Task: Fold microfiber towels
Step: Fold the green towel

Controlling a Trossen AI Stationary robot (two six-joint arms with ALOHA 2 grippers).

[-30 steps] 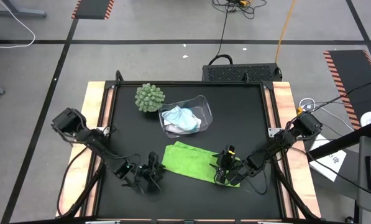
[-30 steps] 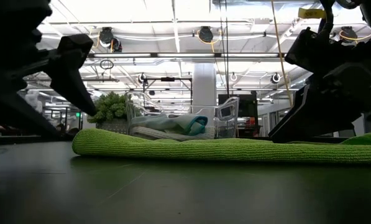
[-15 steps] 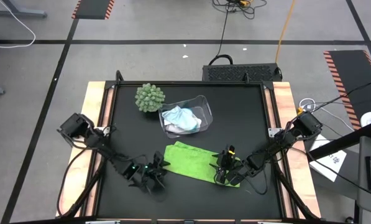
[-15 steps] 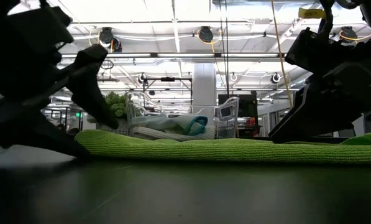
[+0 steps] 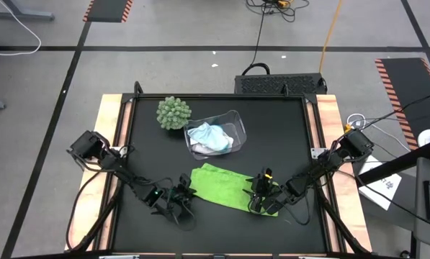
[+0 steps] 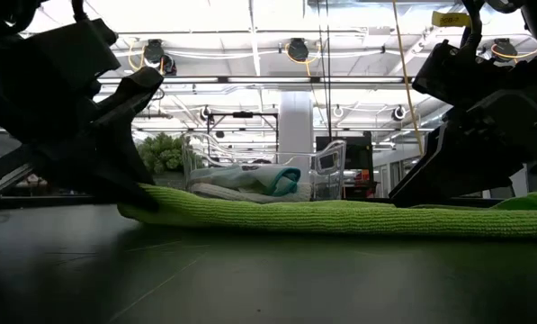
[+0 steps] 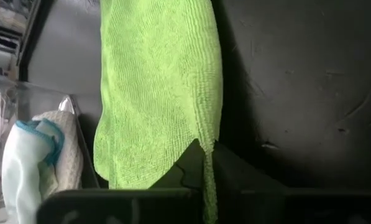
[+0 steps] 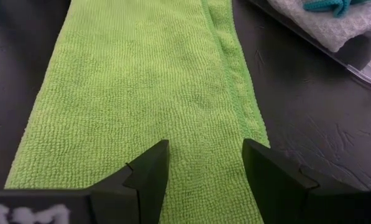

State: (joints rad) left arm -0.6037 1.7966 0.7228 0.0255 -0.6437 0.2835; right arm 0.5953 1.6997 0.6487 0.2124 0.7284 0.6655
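The lime green towel lies on the black table as a long folded strip, running from left to right. My left gripper is at the towel's left end, shut on it. My right gripper stands open over the towel's right end, with cloth under both fingers. The white towel and the light blue towel lie bunched in the clear bin behind. My left gripper pinches the near corner of the green towel's left end between its two fingers. It comes in low from the table's left. A thin strip of cloth runs back between the fingers. The rest of the towel lies flat on the table. My right gripper has its open fingertips down on the top of the green towel near the towel's right end, coming from the right and slanting down. The cloth lies flat beneath them. No cloth is gathered between the fingers.
A round green spiky plant stands at the far left, beside the bin. Bare black table lies in front of the towel and along the far right. Wooden rails edge the table's left and right sides.
My left gripper has moved toward the table's right, onto the green towel's left end, and has shut there on its near corner.
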